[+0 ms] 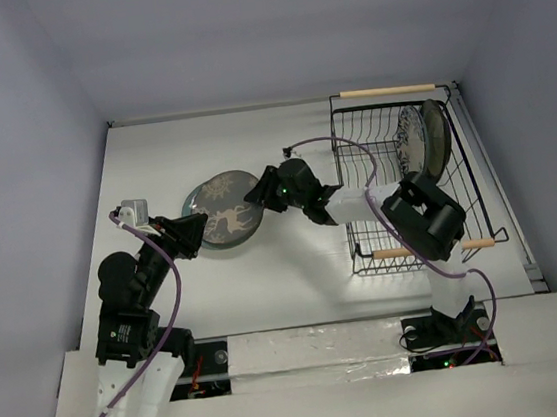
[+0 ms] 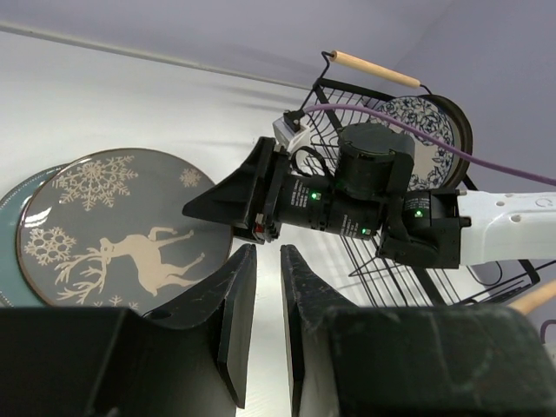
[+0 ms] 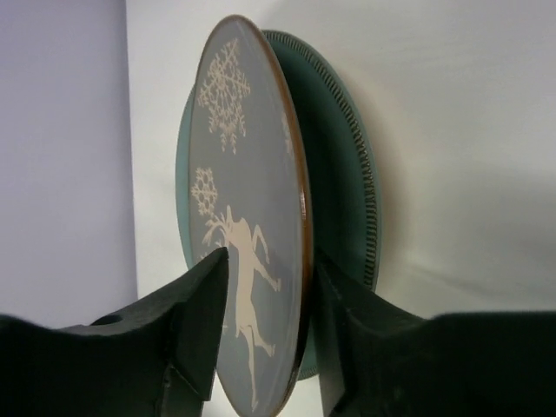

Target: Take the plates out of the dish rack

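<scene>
The right arm reaches across toward 9 o'clock, its gripper (image 3: 265, 321) pinching the rim of the grey deer plate (image 1: 229, 211), which is held tilted over the teal plate (image 1: 190, 203) on the tabletop (image 1: 295, 267). The left gripper (image 2: 261, 300), fingers nearly pressed together and holding nothing, hovers at that pair's 8 o'clock. Two plates (image 1: 422, 139) stand upright in the dish rack (image 1: 412, 183) at 3 o'clock.

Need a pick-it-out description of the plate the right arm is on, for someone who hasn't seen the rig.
Start at the black wire dish rack on the table's right side and look left to the overlapping plates. The grey deer plate is held tilted over the teal plate; the right gripper straddles its rim. Only it shows a pale deer and snowflakes.
</scene>
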